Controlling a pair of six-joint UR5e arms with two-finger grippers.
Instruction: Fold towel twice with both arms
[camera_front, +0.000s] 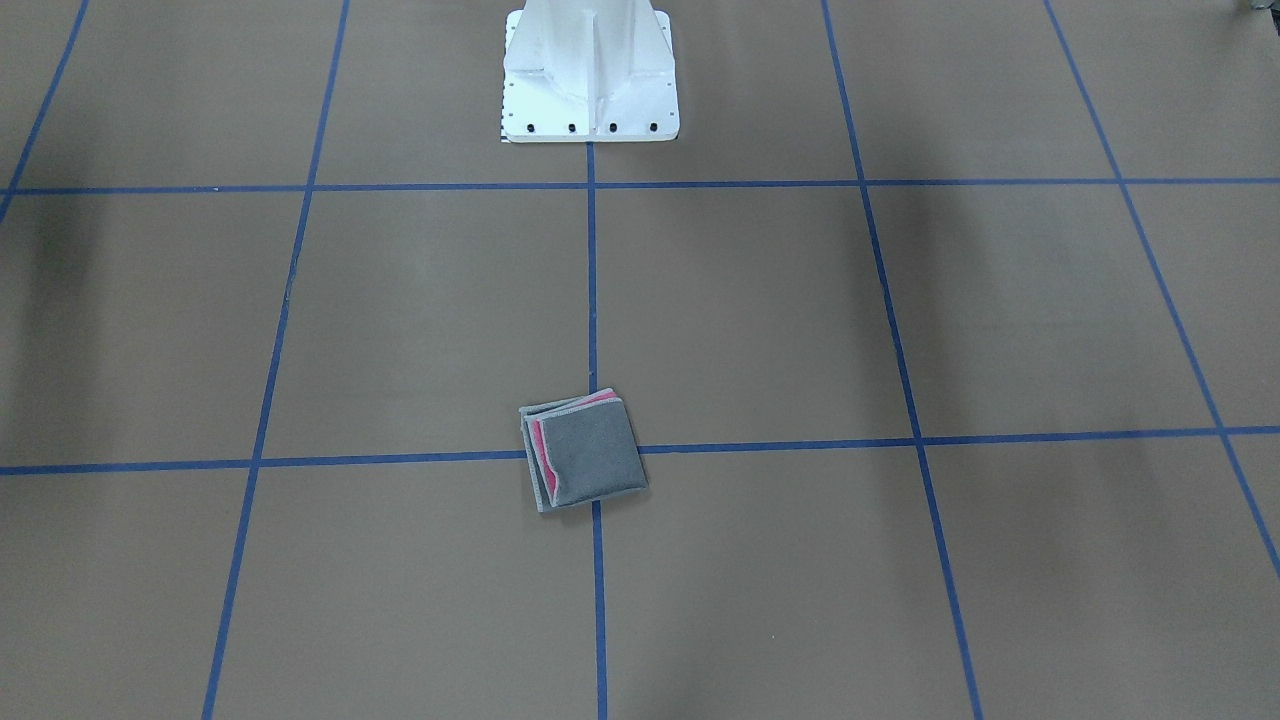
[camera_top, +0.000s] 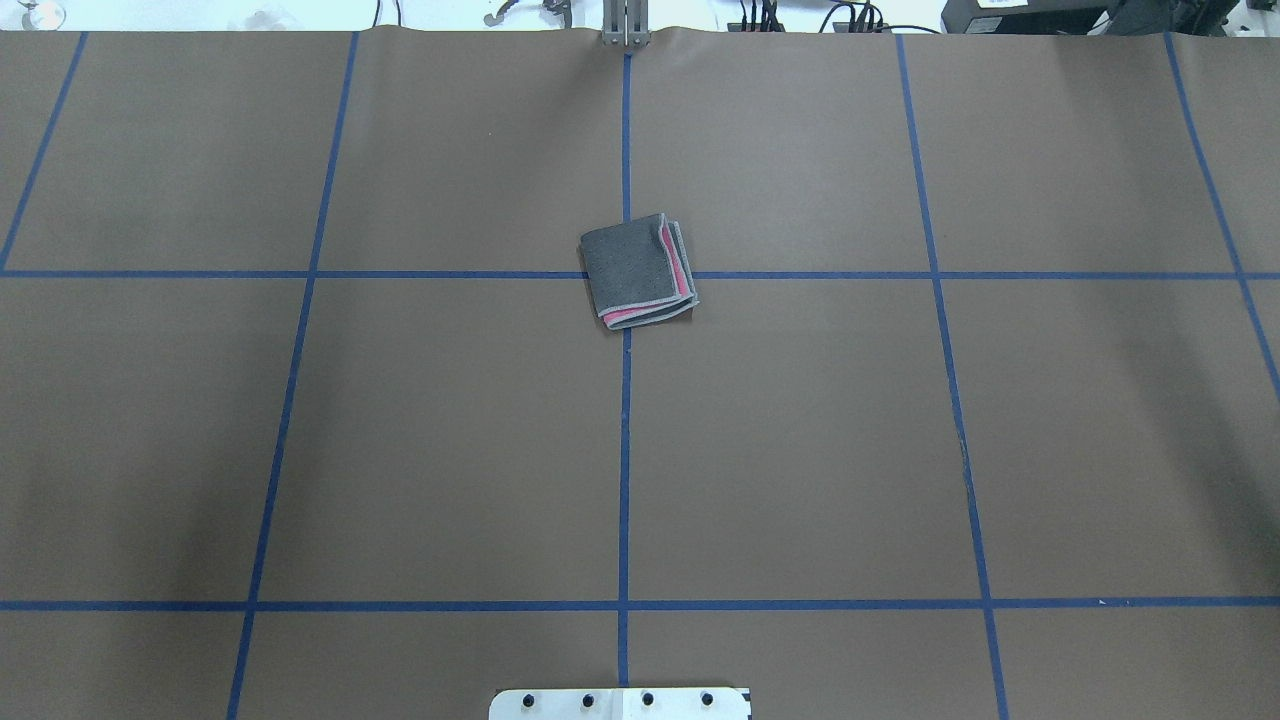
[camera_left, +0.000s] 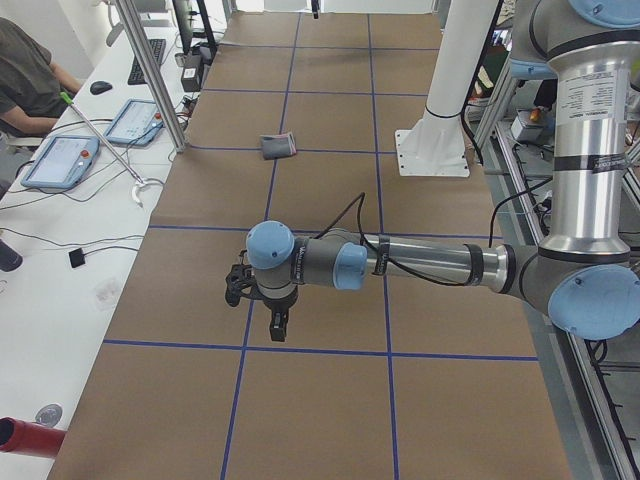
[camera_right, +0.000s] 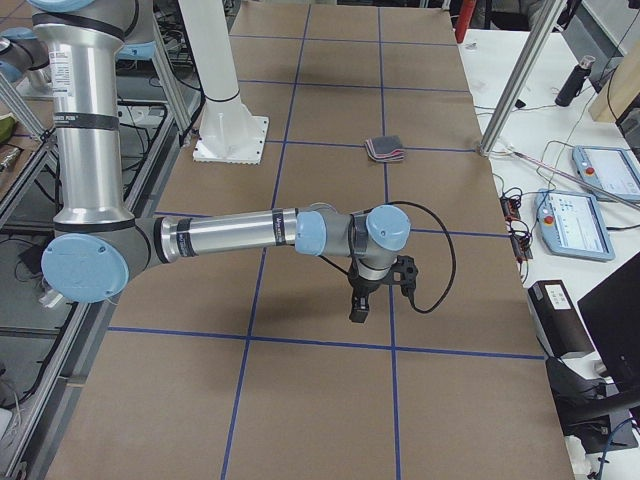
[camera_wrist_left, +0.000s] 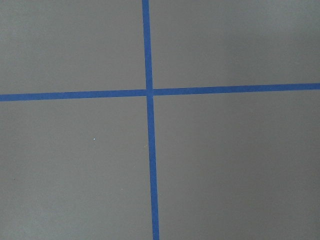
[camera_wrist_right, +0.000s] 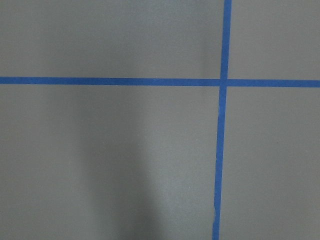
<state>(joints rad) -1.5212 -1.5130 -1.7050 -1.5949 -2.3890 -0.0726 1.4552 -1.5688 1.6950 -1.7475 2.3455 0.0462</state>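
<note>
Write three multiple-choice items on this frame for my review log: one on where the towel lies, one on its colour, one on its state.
1. Where does the towel lie?
A. over a crossing of blue tape lines
B. on the white base
C. at the table's edge

2. Which colour is its top face?
A. pink
B. grey
C. white

3. What state is it in?
A. spread flat in one layer
B. hanging from fingers
C. folded into stacked layers

Answers:
1 A: tape lines run out from under it on all four sides.
2 B: grey lies on top, and pink shows only along two edges.
3 C: several stitched edges show stacked along its sides.
</note>
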